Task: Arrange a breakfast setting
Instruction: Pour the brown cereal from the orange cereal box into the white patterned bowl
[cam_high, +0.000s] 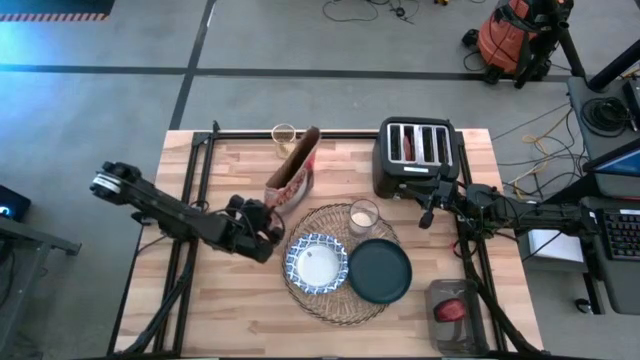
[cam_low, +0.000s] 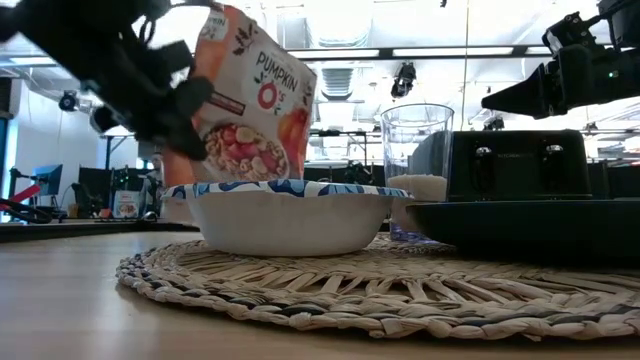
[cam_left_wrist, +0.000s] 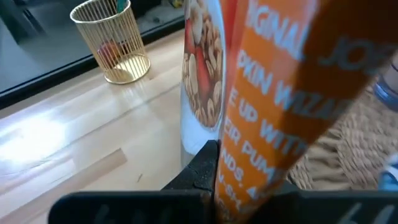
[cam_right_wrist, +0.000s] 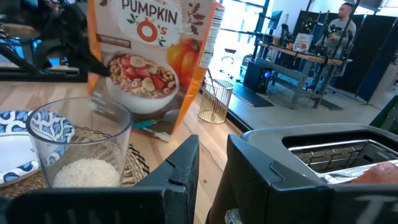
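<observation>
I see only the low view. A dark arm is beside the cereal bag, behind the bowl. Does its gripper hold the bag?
Observer: Yes. The left wrist view shows the left gripper shut on the bag, at its edge.
Operator: Where is the other gripper?
Observer: From above, the right gripper hangs mostly shut at the front of the toaster, holding nothing.
Operator: Does the plate lie fully on the placemat?
Observer: No. The plate sticks out a little over the right rim of the placemat.
Operator: Is anything behind the bag?
Observer: A gold wire cup stands at the far table edge.
</observation>
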